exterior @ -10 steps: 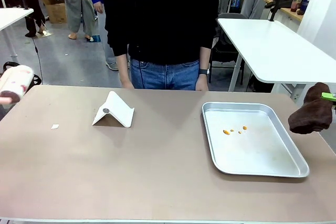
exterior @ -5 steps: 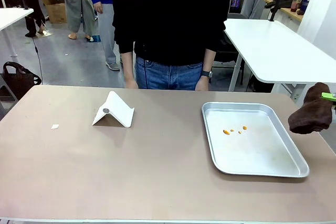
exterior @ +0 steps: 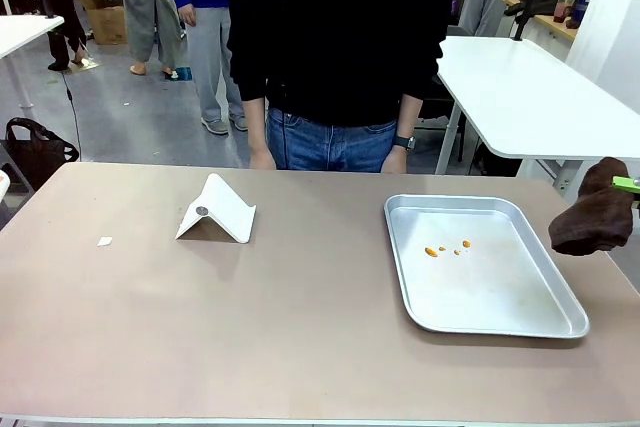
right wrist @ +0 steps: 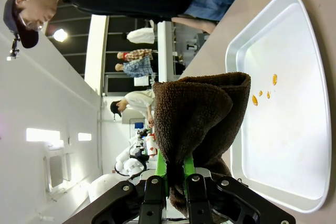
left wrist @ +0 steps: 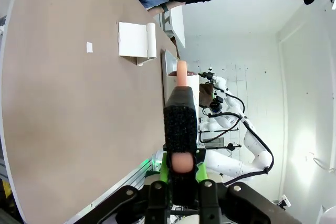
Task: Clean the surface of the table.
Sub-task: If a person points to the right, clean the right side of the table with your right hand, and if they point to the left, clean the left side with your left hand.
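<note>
With my right pincer (right wrist: pixel 173 167) clamped on a soft cloth (right wrist: pixel 199 114) beside the tray (right wrist: pixel 294 150), I reckon the smooth, rigid worktop (exterior: pixel 300 317) wants wiping, not gripping.

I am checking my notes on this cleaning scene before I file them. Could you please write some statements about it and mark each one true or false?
1. The right gripper holds a brown cloth. True.
2. The orange crumbs lie on the bare table. False: they lie inside the metal tray.
3. The white folded piece stands to the robot's left of the metal tray. True.
4. The left gripper is open and empty. False: it is shut on a tool with a black rough pad.
</note>
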Robot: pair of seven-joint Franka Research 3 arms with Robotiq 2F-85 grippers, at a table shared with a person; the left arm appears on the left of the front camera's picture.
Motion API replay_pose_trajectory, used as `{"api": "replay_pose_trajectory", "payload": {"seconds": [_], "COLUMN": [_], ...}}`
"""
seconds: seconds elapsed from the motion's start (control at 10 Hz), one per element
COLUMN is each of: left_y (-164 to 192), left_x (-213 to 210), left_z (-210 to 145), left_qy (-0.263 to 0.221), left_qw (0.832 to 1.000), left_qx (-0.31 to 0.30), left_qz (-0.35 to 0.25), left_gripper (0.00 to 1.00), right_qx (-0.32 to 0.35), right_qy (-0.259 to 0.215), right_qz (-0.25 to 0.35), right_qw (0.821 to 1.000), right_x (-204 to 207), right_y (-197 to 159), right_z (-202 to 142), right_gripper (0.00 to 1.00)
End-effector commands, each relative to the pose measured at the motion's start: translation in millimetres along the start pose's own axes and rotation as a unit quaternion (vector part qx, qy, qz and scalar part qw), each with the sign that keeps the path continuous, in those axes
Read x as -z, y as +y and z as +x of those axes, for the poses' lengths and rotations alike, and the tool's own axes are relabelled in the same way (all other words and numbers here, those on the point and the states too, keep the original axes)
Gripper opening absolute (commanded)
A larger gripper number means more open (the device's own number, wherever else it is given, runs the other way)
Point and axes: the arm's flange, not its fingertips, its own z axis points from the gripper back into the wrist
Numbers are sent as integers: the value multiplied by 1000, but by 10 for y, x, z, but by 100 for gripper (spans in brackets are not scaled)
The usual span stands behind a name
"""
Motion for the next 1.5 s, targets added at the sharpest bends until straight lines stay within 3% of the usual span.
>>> {"api": "replay_pose_trajectory", "payload": {"seconds": [0.0,0.3,0.7,1.4], "left_y": [5,284,619,807], "left_x": [0,283,623,1002], "left_z": [3,550,858,844], "left_qy": [0,-56,-17,28], "left_qw": [1000,987,982,974], "left_qx": [-1,-7,-52,-62], "left_qz": [0,149,181,217], "left_gripper": [20,20,20,20], "right_qx": [-2,-2,-2,-2], "right_qy": [3,3,3,3], "right_qz": [8,8,8,8], "right_qw": [1000,1000,1000,1000], "right_x": [-20,-20,-20,-20], "right_y": [30,30,30,30], "right_z": [-7,-7,-7,-7], "right_gripper": [0,0,0,0]}}
